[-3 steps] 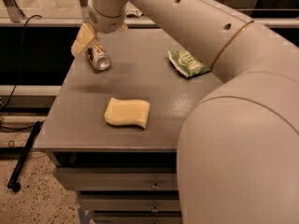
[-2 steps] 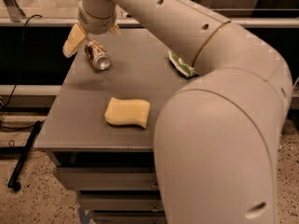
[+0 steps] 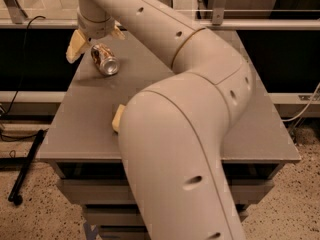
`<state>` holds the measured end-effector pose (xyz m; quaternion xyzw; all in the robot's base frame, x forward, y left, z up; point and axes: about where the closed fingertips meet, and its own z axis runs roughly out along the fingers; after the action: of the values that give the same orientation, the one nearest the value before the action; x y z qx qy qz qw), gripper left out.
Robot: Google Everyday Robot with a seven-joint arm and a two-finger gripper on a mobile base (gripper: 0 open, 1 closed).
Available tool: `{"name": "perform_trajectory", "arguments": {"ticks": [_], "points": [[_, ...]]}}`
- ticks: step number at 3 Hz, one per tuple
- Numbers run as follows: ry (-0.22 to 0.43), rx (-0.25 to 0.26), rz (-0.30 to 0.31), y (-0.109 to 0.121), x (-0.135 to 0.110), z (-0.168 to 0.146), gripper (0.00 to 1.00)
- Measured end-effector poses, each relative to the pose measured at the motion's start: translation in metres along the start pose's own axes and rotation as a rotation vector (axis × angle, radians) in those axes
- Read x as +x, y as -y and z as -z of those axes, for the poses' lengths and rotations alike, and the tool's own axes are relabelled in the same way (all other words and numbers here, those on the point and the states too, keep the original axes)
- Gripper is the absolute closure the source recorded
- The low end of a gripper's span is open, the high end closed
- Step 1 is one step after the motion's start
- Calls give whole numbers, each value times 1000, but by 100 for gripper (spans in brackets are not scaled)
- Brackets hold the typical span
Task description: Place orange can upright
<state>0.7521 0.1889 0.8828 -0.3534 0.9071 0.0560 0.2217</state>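
Gripper (image 3: 96, 45) is being held at the far left corner of the table, low over the surface, with its two pale yellow fingers (image 3: 75, 46) being kept spread wide apart, released, nothing clasped between them. Most of the view is being filled by the cream arm (image 3: 190, 134), which is being bent from the lower middle up to the gripper at the upper left. The grey table (image 3: 80, 129) is being seen beneath it, with drawers being shown under its front edge, and the speckled floor (image 3: 280, 209) is being glimpsed around it. The orange can (image 3: 104, 59) is being left lying on its side on the table, just below the gripper, its silver end being turned toward the near right and its far end being flanked by the spread fingers; whether either finger is touching it cannot be told. A yellow sponge (image 3: 117, 119) is being half hidden behind the arm near the table's middle. A black cable (image 3: 24, 59) is being draped off to the left.
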Motion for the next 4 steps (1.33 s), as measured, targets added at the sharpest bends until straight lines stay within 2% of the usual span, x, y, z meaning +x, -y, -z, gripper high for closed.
{"name": "perform_trajectory", "arguments": {"ticks": [1, 2, 3, 4], "points": [[-36, 30, 4, 10, -1, -16, 0], [-97, 64, -23, 24, 6, -37, 0], [-153, 96, -59, 27, 9, -47, 18], [-172, 109, -79, 26, 7, -53, 41]]}}
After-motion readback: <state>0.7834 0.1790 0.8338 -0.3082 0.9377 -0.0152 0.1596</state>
